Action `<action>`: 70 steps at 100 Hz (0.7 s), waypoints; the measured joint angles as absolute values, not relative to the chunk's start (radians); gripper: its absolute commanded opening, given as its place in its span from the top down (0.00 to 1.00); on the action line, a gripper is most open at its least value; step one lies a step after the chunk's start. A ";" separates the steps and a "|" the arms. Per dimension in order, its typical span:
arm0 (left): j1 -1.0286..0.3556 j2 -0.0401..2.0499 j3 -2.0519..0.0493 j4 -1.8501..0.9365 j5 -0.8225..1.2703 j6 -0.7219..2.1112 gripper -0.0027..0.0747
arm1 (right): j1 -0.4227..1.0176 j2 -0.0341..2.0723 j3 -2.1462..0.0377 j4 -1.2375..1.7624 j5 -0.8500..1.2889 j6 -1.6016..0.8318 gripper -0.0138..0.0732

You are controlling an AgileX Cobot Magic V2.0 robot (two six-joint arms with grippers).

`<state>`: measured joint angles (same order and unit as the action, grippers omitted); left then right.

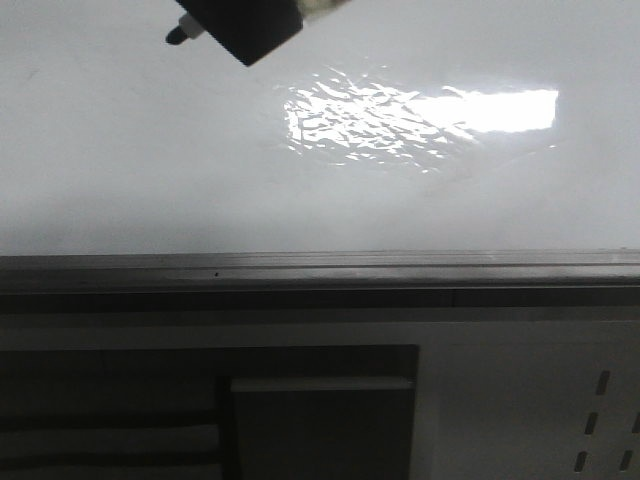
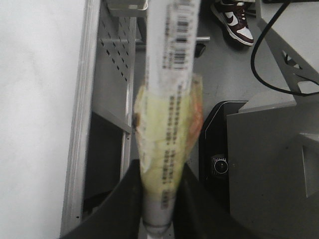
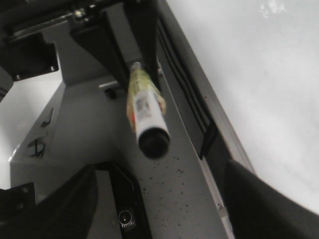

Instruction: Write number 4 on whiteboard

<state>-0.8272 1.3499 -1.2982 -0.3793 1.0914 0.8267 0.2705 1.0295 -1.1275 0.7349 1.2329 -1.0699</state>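
Observation:
The whiteboard (image 1: pixel 200 150) fills the upper front view, glossy white with a bright wrinkled glare and a grey frame edge below it. No number 4 or other stroke shows on it. My left gripper (image 1: pixel 250 25) is at the top edge, shut on a white marker whose tip (image 1: pixel 183 33) points left well above the board. In the left wrist view my left gripper (image 2: pixel 159 199) clamps the marker (image 2: pixel 169 74), which is wrapped in yellowish tape. The right wrist view shows that marker (image 3: pixel 144 109) beside the whiteboard (image 3: pixel 259 74). My right gripper (image 3: pixel 159 199) is open and empty.
A white cabinet with dark panels (image 1: pixel 320 410) stands under the board's frame. A shoe (image 2: pixel 237 22), a black cable (image 2: pixel 259 59) and a black device with a round dial (image 2: pixel 219 164) lie on the grey floor beside grey stands.

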 measured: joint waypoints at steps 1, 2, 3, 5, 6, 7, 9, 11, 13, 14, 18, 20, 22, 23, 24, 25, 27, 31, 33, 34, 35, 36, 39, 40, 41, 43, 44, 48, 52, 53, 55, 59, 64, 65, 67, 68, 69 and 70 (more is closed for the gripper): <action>-0.829 1.353 -1.301 -0.380 1.091 0.827 0.99 | 0.277 1.037 -1.132 0.733 1.230 -1.071 0.31; -0.830 1.353 -1.301 -0.377 1.091 0.827 0.99 | 0.289 1.041 -1.133 0.730 1.230 -1.072 0.31; -0.830 1.355 -1.303 -0.376 1.093 0.827 0.99 | 0.295 1.049 -1.135 0.727 1.228 -1.072 0.31; -0.832 1.358 -1.303 -0.374 1.093 0.827 0.99 | 0.312 1.057 -1.141 0.723 1.221 -1.072 0.31; -0.832 1.358 -1.303 -0.372 1.093 0.827 0.99 | 0.317 1.064 -1.143 0.720 1.219 -1.072 0.31; -0.832 1.358 -1.305 -0.372 1.093 0.827 0.99 | 0.328 1.068 -1.143 0.721 1.215 -1.072 0.31; -0.832 1.361 -1.305 -0.370 1.093 0.827 0.99 | 0.343 1.078 -1.148 0.720 1.209 -1.072 0.33; -0.832 1.360 -1.306 -0.367 1.093 0.827 0.99 | 0.357 1.089 -1.151 0.718 1.202 -1.072 0.33; -0.832 1.360 -1.308 -0.365 1.093 0.827 0.99 | 0.366 1.099 -1.155 0.715 1.195 -1.072 0.35; -0.832 1.360 -1.307 -0.365 1.093 0.827 0.99 | 0.374 1.102 -1.155 0.715 1.191 -1.073 0.35; -0.832 1.360 -1.307 -0.360 1.095 0.827 0.99 | 0.397 1.120 -1.160 0.715 1.179 -1.073 0.38; -0.832 1.360 -1.307 -0.360 1.095 0.827 0.99 | 0.404 1.129 -1.162 0.714 1.172 -1.073 0.39; -0.832 1.360 -1.307 -0.360 1.097 0.827 0.99 | 0.413 1.136 -1.165 0.714 1.166 -1.073 0.40; -0.832 1.360 -1.307 -0.359 1.097 0.827 0.99 | 0.419 1.139 -1.165 0.714 1.165 -1.073 0.40; -0.832 1.360 -1.307 -0.359 1.097 0.827 0.99 | 0.422 1.143 -1.165 0.714 1.161 -1.073 0.41; -0.832 1.360 -1.307 -0.357 1.097 0.827 0.99 | 0.427 1.146 -1.165 0.714 1.159 -1.075 0.41; -0.832 1.360 -1.307 -0.357 1.097 0.827 0.99 | 0.432 1.152 -1.167 0.712 1.156 -1.075 0.43; -0.832 1.360 -1.307 -0.357 1.097 0.827 0.99 | 0.442 1.163 -1.167 0.712 1.148 -1.075 0.43; -0.832 1.360 -1.307 -0.357 1.099 0.827 0.99 | 0.447 1.169 -1.167 0.712 1.144 -1.077 0.44; -0.832 1.360 -1.307 -0.357 1.099 0.827 0.99 | 0.447 1.170 -1.167 0.712 1.144 -1.077 0.44; -0.832 1.360 -1.307 -0.355 1.099 0.827 0.99 | 0.449 1.171 -1.167 0.712 1.141 -1.077 0.44; -0.832 1.360 -1.307 -0.356 1.099 0.827 0.99 | 0.449 1.172 -1.167 0.712 1.140 -1.077 0.44; -0.832 1.360 -1.307 -0.356 1.100 0.827 0.99 | 0.452 1.178 -1.167 0.712 1.137 -1.077 0.45; -0.832 1.360 -1.307 -0.356 1.100 0.827 0.99 | 0.452 1.180 -1.167 0.712 1.134 -1.077 0.45; -0.832 1.360 -1.307 -0.356 1.100 0.827 0.99 | 0.452 1.182 -1.167 0.712 1.133 -1.077 0.45; -0.832 1.360 -1.307 -0.356 1.101 0.827 0.99 | 0.452 1.184 -1.167 0.712 1.130 -1.077 0.45; -0.832 1.360 -1.307 -0.356 1.101 0.827 0.99 | 0.452 1.184 -1.167 0.712 1.128 -1.077 0.45; -0.832 1.360 -1.307 -0.356 1.101 0.827 0.99 | 0.452 1.186 -1.167 0.712 1.122 -1.078 0.45; -0.832 1.360 -1.307 -0.356 1.101 0.827 0.99 | 0.452 1.186 -1.167 0.712 1.116 -1.080 0.45; -0.832 1.360 -1.307 -0.356 1.101 0.827 0.99 | 0.452 1.186 -1.167 0.712 1.116 -1.080 0.45; -0.832 1.360 -1.307 -0.356 1.101 0.827 0.99 | 0.452 1.186 -1.167 0.712 1.114 -1.080 0.45; -0.832 1.360 -1.307 -0.356 1.101 0.827 0.99 | 0.452 1.186 -1.167 0.712 1.112 -1.080 0.45; -0.832 1.360 -1.307 -0.356 1.101 0.827 0.99 | 0.452 1.186 -1.167 0.712 1.113 -1.080 0.48; -0.832 1.360 -1.307 -0.356 1.101 0.827 0.99 | 0.452 1.186 -1.167 0.712 1.113 -1.080 0.49; -0.832 1.360 -1.307 -0.356 1.101 0.827 0.99 | 0.452 1.186 -1.167 0.712 1.113 -1.080 0.51; -0.832 1.360 -1.307 -0.356 1.101 0.827 0.99 | 0.452 1.186 -1.167 0.712 1.113 -1.080 0.52; -0.832 1.360 -1.307 -0.356 1.101 0.827 0.99 | 0.452 1.186 -1.167 0.712 1.113 -1.080 0.54; -0.832 1.360 -1.307 -0.356 1.101 0.827 0.99 | 0.452 1.186 -1.167 0.712 1.113 -1.080 0.56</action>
